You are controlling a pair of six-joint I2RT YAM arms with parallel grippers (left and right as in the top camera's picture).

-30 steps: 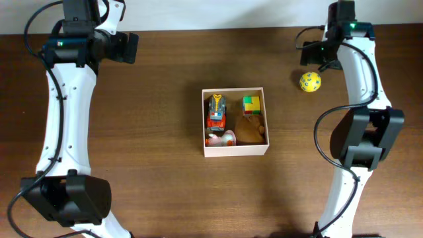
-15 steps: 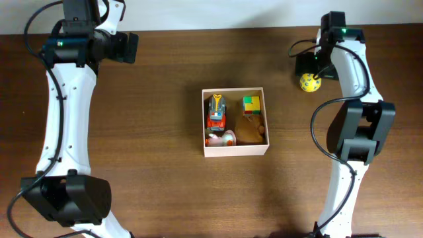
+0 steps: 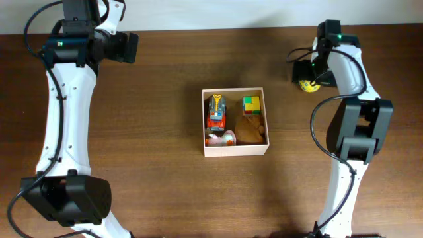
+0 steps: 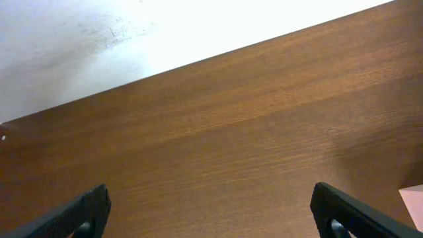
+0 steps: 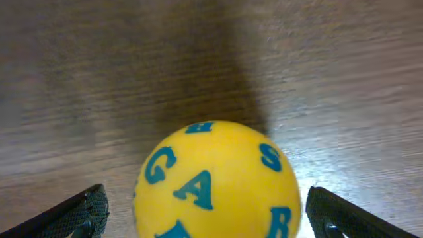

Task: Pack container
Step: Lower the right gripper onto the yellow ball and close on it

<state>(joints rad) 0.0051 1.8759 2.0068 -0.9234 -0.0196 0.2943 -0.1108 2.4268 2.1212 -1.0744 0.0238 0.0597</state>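
The container, a square shallow box with white walls and a tan inside, sits mid-table and holds several small toys. A yellow ball with blue letters lies at the far right, mostly under my right gripper. In the right wrist view the ball sits between the spread fingers of my right gripper, which is open around it and not touching it. My left gripper is open and empty at the far left; its wrist view shows only bare wood between the fingers.
Inside the box are a red and orange toy vehicle, a green and yellow block, a brown plush and a pink toy. The table's far edge meets a white wall. A corner of the box shows in the left wrist view.
My right gripper has moved left and down over the yellow ball, which now lies mostly under it. The left arm has not moved.
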